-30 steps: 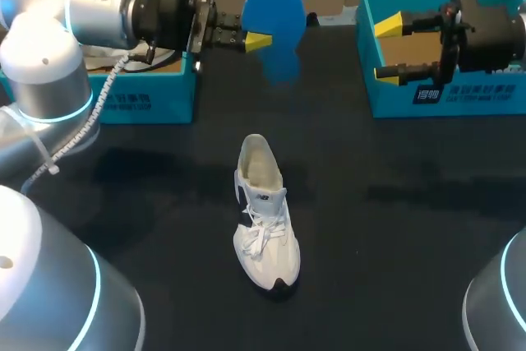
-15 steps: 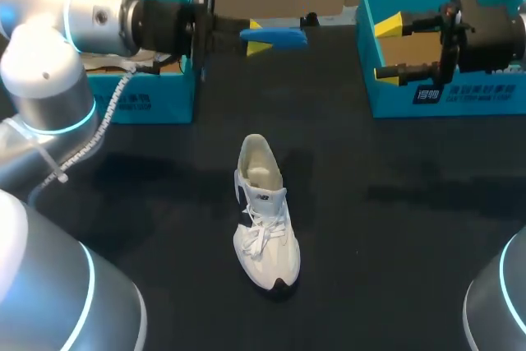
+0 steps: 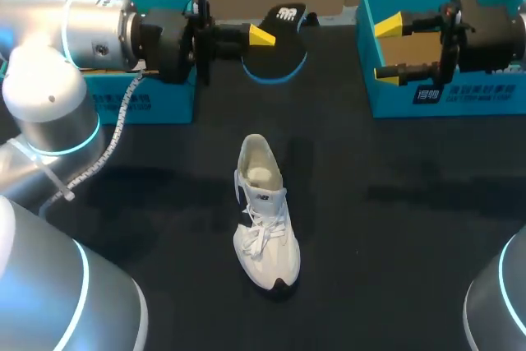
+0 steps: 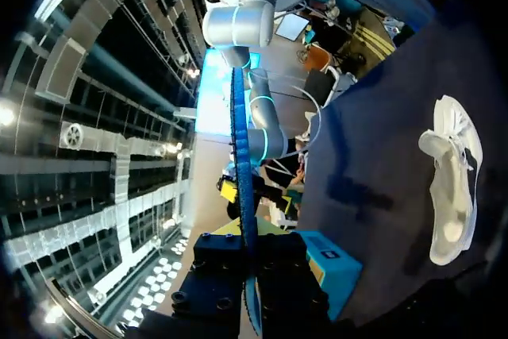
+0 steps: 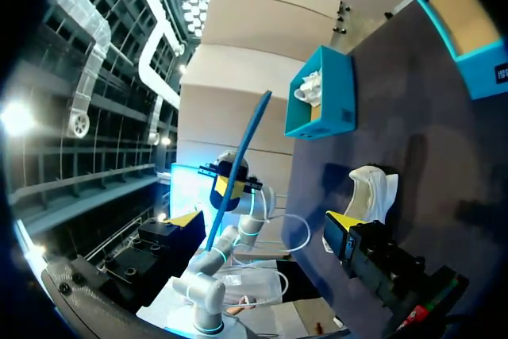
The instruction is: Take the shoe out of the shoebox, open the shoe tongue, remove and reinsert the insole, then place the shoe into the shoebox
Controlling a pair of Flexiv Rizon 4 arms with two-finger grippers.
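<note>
The white sneaker [image 3: 265,215] stands upright mid-table [image 3: 394,228], toe toward the robot. Its insole [image 3: 278,55] (black face, blue edge) sits above the table's far side, pinched in the closed left tool [image 3: 256,39] beside the left teal box [image 3: 148,100]. The right tool [image 3: 388,48] gapes wide, holding nothing, at the right teal shoebox [image 3: 460,100].

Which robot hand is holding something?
The left gripper: it pinches the insole, while the right gripper is open with nothing between its fingers.
</note>
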